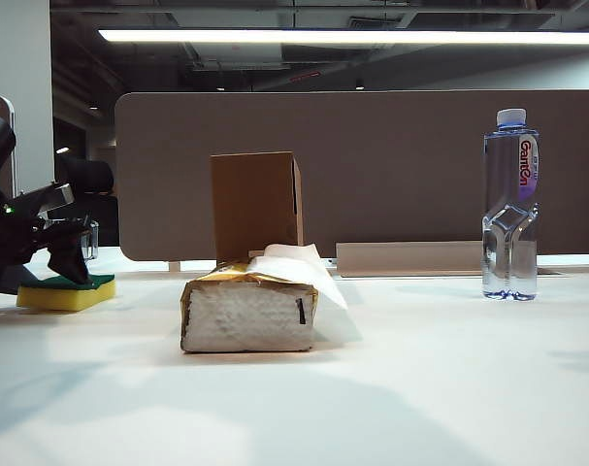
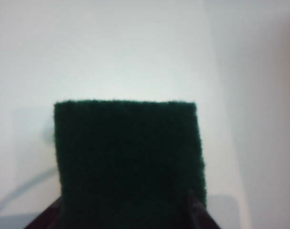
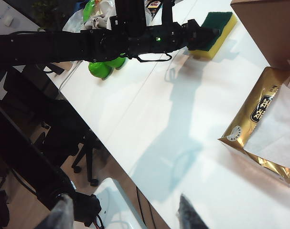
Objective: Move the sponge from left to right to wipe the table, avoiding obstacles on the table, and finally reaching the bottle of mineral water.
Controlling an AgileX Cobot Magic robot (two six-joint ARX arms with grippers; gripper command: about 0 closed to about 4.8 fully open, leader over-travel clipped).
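White table (image 1: 449,388), grey partition (image 1: 391,165) behind; dim, prob. office.

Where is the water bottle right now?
In the exterior view the bottle of mineral water stands upright at the far right of the table, well right of the cardboard box.

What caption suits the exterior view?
Left gripper at the sponge; tissue pack, box, bottle ahead.

The sponge (image 1: 66,292) is yellow with a dark green top. The bench (image 1: 420,369) is plain white. The box (image 1: 256,205) is plain brown. The tissue pack (image 1: 248,313) is gold-edged with white sheets. The bottle (image 1: 510,209) is clear, with a pale blue-white cap and red lettering on a white-purple label. The left hand (image 1: 69,254) is black.
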